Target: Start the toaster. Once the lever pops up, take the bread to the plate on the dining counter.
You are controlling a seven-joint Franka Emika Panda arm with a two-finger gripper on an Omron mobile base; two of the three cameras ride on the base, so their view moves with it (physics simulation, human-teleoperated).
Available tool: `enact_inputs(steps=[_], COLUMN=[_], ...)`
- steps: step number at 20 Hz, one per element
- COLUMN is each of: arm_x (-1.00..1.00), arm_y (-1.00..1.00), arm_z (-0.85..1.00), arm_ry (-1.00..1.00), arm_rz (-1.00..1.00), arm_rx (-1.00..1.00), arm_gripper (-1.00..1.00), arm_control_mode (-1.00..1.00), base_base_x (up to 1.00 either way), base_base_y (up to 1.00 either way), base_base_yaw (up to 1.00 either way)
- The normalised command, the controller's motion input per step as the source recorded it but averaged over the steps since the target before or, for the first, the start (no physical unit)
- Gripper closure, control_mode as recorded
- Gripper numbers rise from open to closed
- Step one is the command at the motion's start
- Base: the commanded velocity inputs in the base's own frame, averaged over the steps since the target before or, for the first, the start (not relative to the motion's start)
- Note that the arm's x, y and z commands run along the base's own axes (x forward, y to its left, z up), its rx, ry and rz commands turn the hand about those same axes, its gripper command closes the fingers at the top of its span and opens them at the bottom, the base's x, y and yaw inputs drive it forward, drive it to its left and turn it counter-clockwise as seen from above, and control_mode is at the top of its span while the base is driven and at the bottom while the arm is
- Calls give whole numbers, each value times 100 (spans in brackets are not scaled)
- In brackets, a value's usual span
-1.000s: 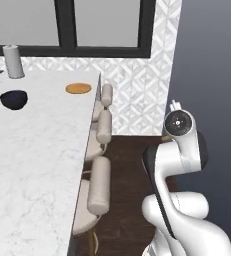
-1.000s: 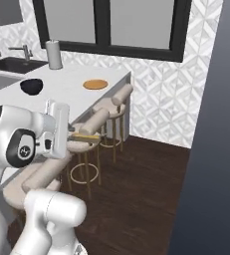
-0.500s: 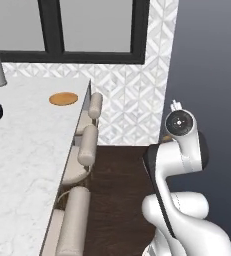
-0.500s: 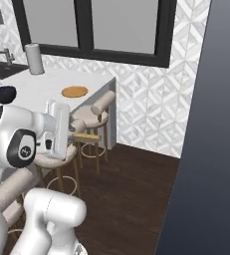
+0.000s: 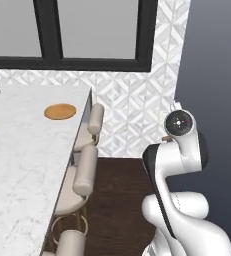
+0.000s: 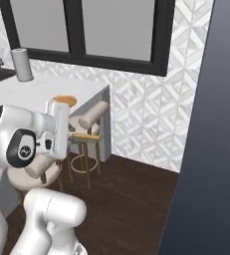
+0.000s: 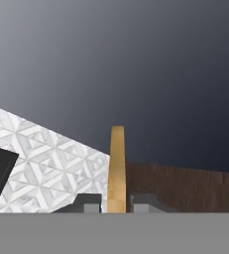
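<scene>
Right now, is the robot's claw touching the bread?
Touching. In the hand view the bread stands edge-on, pinched between the two fingertips of the claw.

plate (image 5: pixel 60 111) on dining counter (image 5: pixel 22 165), stools (image 5: pixel 84 170) alongside

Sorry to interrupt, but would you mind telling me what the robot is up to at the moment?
The white arm is carrying the bread, a slice clamped edge-on in its gripper and held out over the dark wood floor beside the stools. The orange plate it is meant for sits bare on the dining counter, near the far corner below the window. The slice is not over the counter yet, so the delivery is not done.
</scene>
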Motion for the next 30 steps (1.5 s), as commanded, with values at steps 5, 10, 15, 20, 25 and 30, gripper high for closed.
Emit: enact_inputs(steps=[5, 10, 15, 20, 25, 30], arm_x=[0, 0, 0, 0, 0, 0], arm_y=[0, 0, 0, 0, 0, 0], arm_z=[0, 0, 0, 0, 0, 0], arm_ry=[0, 0, 0, 0, 0, 0], arm_rz=[0, 0, 0, 0, 0, 0], arm_rx=[0, 0, 0, 0, 0, 0], arm_gripper=[100, 100, 100, 100, 100, 100], arm_control_mode=[100, 100, 100, 100, 100, 100], base_base_x=[77, 76, 71, 64, 52, 45], base_base_y=[-8, -5, -1, 0, 0, 2], base_base_yaw=[9, 11, 12, 15, 19, 24])
